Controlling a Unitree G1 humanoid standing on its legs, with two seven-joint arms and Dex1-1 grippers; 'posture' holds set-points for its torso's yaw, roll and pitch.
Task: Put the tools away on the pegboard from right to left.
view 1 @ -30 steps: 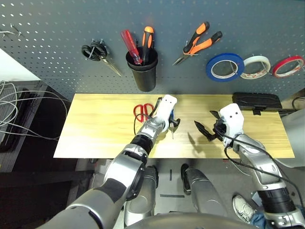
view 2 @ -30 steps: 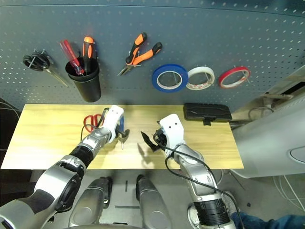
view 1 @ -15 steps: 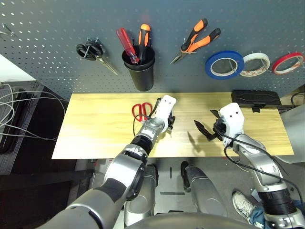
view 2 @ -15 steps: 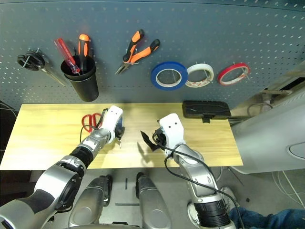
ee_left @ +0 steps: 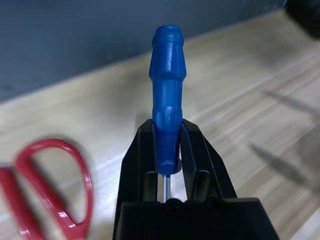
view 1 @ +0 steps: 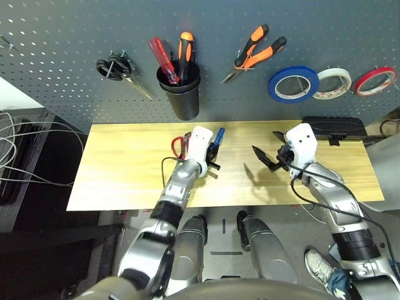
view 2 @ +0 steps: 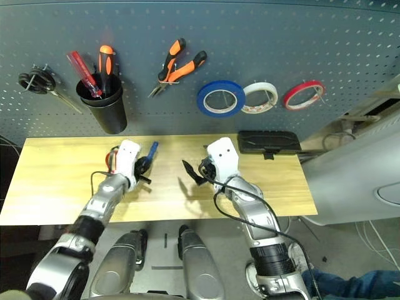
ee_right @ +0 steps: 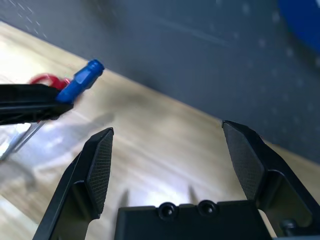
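While left gripper [ee_left: 167,172] clamps screwdriver [ee_left: 167,110], cup [view 1: 179,94] holds two.

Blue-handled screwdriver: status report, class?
Left gripper shut on small blue-handled screwdriver. Right gripper open, empty. Red-handled scissors flat on wooden table.

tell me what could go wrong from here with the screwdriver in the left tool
The left tool grips the blue-handled screwdriver only near the handle's base, so it might pivot or slip on the way up. The black cup on the pegboard already holds two screwdrivers, so the new one could snag on them. The red-handled scissors lie close beside the left tool and could be nudged as the arm moves.
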